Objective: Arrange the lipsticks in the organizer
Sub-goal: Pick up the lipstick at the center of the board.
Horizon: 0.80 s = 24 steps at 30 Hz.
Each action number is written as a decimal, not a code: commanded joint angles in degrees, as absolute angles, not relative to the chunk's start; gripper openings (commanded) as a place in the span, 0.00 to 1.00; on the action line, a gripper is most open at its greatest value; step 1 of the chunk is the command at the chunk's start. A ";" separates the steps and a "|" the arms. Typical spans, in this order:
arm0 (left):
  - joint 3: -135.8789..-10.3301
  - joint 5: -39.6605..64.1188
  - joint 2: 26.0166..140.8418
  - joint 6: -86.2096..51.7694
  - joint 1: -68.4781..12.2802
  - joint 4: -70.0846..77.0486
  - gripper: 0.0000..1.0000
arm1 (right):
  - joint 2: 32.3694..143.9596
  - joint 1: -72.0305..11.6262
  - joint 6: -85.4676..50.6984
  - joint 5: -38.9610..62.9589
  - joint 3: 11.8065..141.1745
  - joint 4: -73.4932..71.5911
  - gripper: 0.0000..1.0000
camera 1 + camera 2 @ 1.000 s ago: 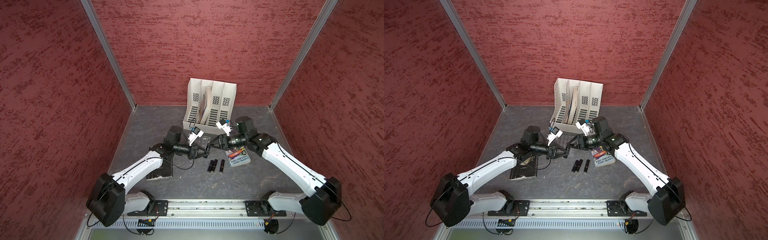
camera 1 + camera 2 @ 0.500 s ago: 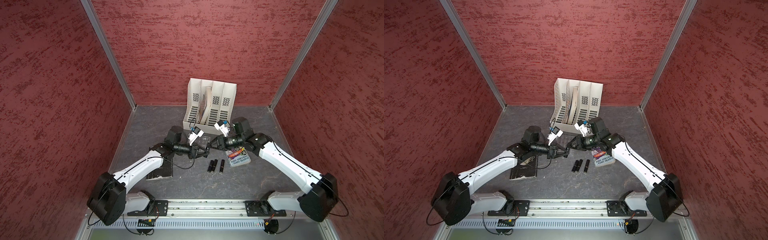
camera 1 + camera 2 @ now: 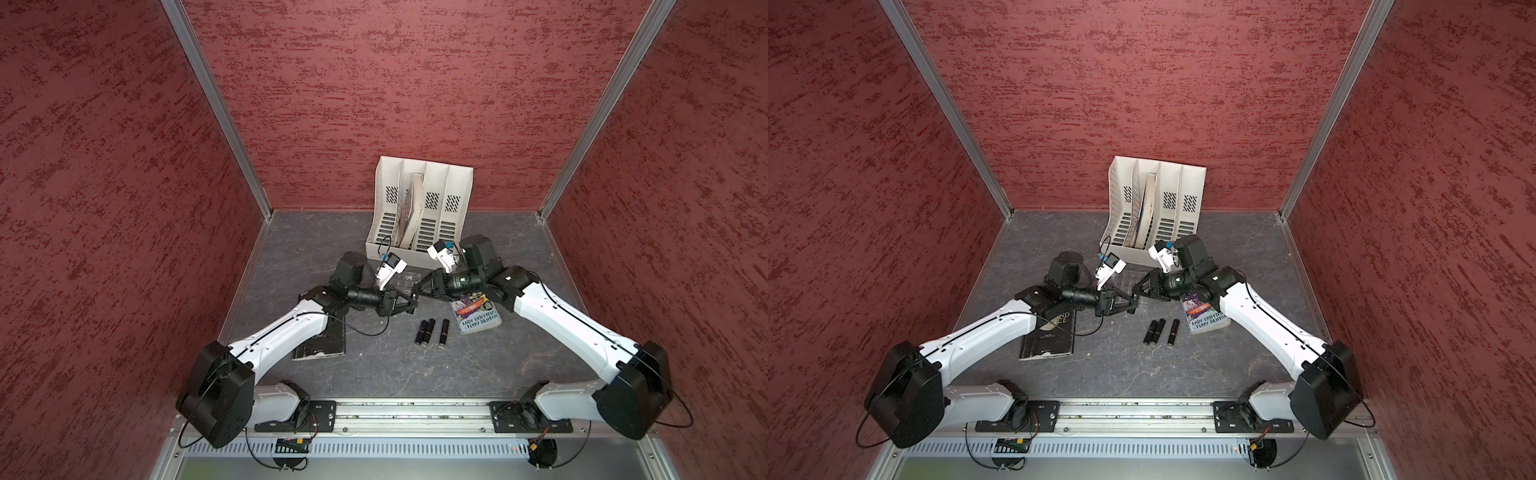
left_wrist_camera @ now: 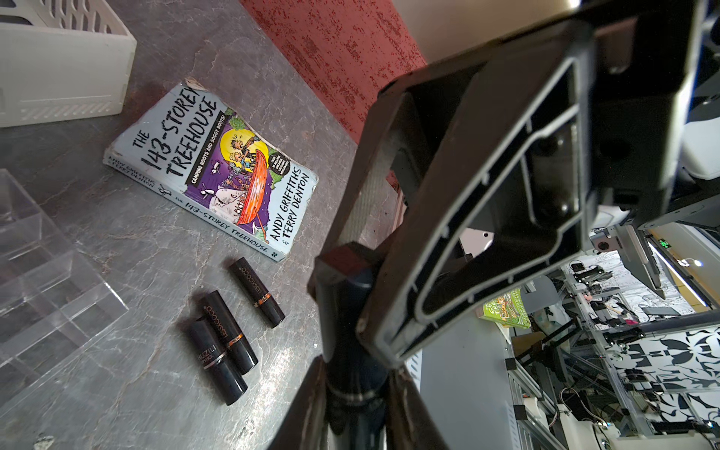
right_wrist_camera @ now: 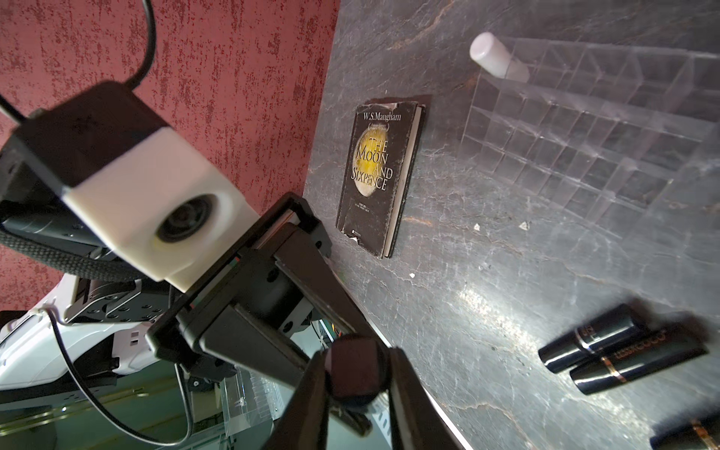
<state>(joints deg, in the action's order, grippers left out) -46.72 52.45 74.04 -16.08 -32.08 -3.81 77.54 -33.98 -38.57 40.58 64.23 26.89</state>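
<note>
Left pincer: I have my left pincer [image 3: 409, 306] closed tight on one end of the held lipstick [image 4: 346, 311], a glossy black tube.
Right pincer: my right pincer [image 3: 419, 290] meets the left one tip to tip. Its jaws are closing on the other end of the same tube, but only the left one grips it yet.
Held lipstick: it is off the desk [image 3: 415, 374], above the patch between the organizer [image 5: 584, 136] and the loose tubes.
Organizer: a clear gridded block sitting flat, just in front of the white file rack [image 3: 419, 203].
White lipstick [image 5: 498, 58]: at a corner of the organizer, apparently seated in the corner cell and poking out past the rim.
Three black lipsticks [image 4: 230, 331]: lying flat on the desk nearer me than the organizer. Two touch side by side and the third lies just apart, close to the treehouse book [image 4: 218, 171].
Black book [image 5: 380, 175]: flat on the desk under my left arm, well apart from the tubes.
</note>
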 commanded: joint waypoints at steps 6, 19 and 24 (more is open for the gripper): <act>-48.69 52.69 73.83 -15.11 -32.53 -3.37 0.34 | 78.70 -35.29 -41.57 37.81 63.09 21.74 0.20; -47.68 39.05 67.56 -19.04 -26.52 -11.51 0.76 | 80.83 -35.27 -43.86 27.69 62.67 14.76 0.18; -46.11 18.23 64.82 -26.89 -16.07 -19.50 0.76 | 80.73 -39.28 -37.23 6.04 59.27 4.44 0.14</act>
